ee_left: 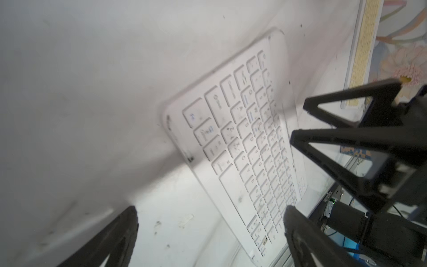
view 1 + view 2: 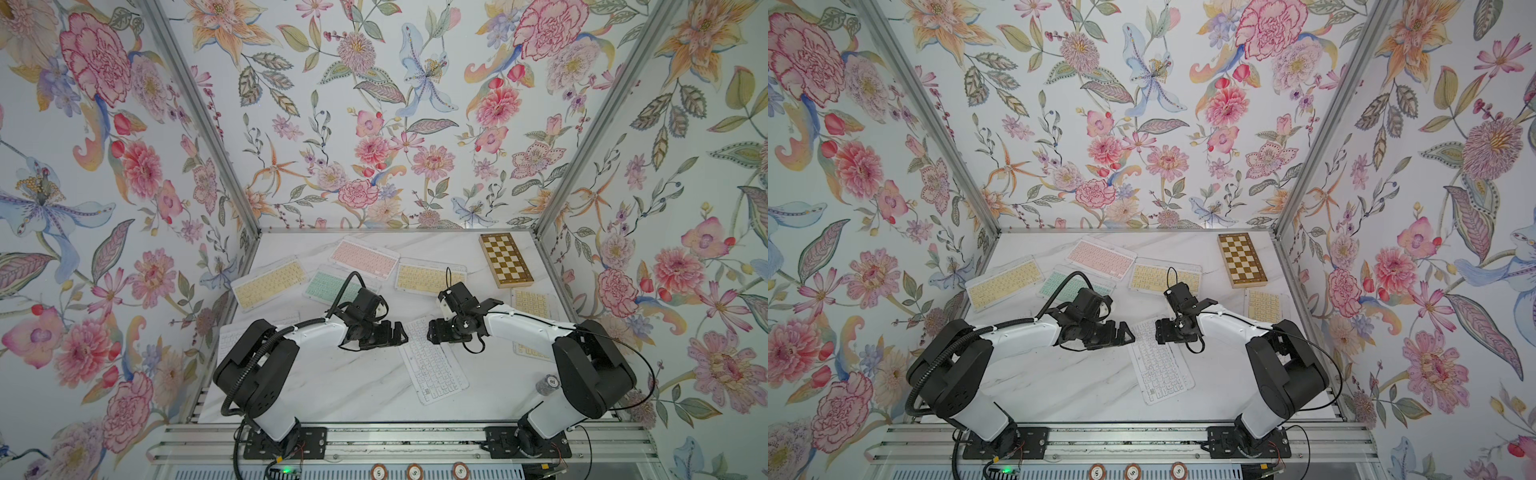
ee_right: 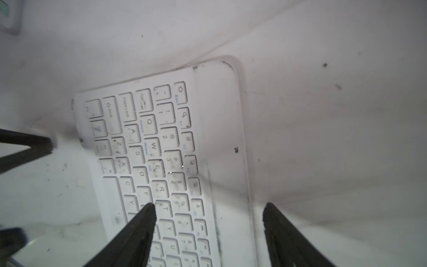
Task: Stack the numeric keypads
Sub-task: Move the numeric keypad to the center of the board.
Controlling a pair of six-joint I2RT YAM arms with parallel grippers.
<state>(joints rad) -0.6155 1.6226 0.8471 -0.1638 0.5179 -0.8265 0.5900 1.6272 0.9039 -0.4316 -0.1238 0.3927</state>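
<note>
Marble tabletop (image 2: pixel 332 386): seven keypads (image 2: pixel 432 361), one chessboard (image 2: pixel 505 260).

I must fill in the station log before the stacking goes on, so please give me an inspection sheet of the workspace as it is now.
Surface: marble table, small dark specks.
Job's things: white keypad flat at centre; left yellow keypad, mint keypad, pink keypad and middle yellow keypad at the back; right yellow keypad; no stack seen.
Clutter: chessboard back right; chips by the right arm.
Grippers: left gripper open, near the white keypad's corner; right gripper open, astride its long edge.
Cables: hose along the left arm; thin cable looping off the right arm.
Surroundings: floral walls, metal frame.
</note>
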